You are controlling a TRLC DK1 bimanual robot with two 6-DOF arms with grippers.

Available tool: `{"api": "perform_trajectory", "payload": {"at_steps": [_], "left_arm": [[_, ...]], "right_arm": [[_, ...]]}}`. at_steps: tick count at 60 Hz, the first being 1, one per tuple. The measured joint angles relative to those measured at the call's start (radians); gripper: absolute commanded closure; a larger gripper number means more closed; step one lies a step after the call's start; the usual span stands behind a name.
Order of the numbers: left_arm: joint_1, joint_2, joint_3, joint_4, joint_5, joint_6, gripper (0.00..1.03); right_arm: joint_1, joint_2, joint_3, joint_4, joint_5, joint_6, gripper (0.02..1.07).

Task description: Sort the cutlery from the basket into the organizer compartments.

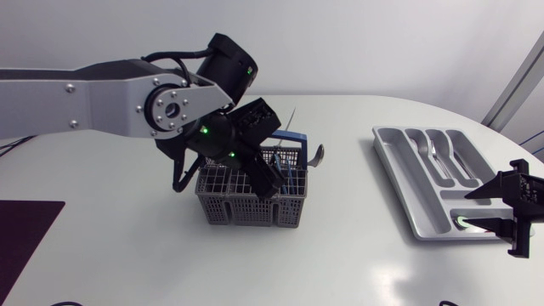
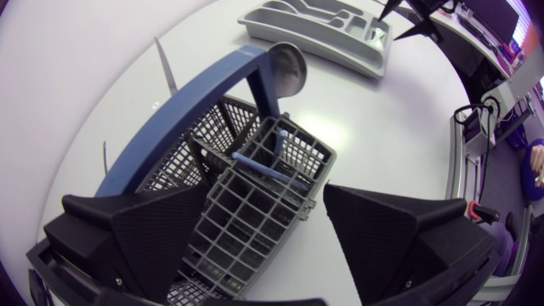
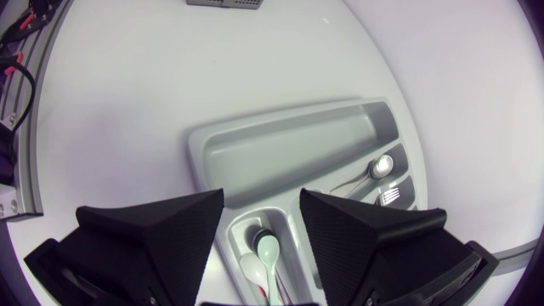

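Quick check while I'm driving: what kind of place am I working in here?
Most likely a robotics lab bench staged for a kitchen chore, not a real kitchen: a plain white table carries a grey cutlery basket and a grey organizer, with my left arm over the basket.

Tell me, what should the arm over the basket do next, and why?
Probably ease the left gripper down a little around the blue handle in the basket. Its fingers are open with nothing between them, it hangs right above the basket, and cutlery is left inside to sort.
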Motion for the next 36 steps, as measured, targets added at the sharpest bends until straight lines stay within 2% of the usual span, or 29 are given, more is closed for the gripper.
{"api": "perform_trajectory", "payload": {"at_steps": [8, 12, 18, 27, 33, 36], "left_arm": [[0.010, -0.001, -0.065, 0.117, 0.000, -0.028, 0.12], [0.010, -0.001, -0.089, 0.146, 0.000, -0.039, 0.17], [0.010, -0.001, -0.108, 0.202, 0.000, -0.058, 0.18], [0.011, -0.001, -0.124, 0.261, 0.000, -0.091, 0.41], [0.010, -0.001, -0.146, 0.299, 0.000, -0.105, 0.51], [0.010, -0.001, -0.156, 0.319, 0.000, -0.108, 0.60]], "right_arm": [[0.020, -0.047, -0.051, -0.023, -0.031, 0.016, 0.38], [0.029, -0.060, -0.074, -0.022, -0.042, 0.023, 0.38], [0.043, -0.078, -0.106, -0.022, -0.059, 0.041, 0.38], [0.066, -0.135, -0.163, -0.022, -0.081, 0.061, 0.38], [0.084, -0.184, -0.203, -0.024, -0.085, 0.072, 0.38], [0.091, -0.204, -0.214, -0.024, -0.088, 0.079, 0.38]]}}
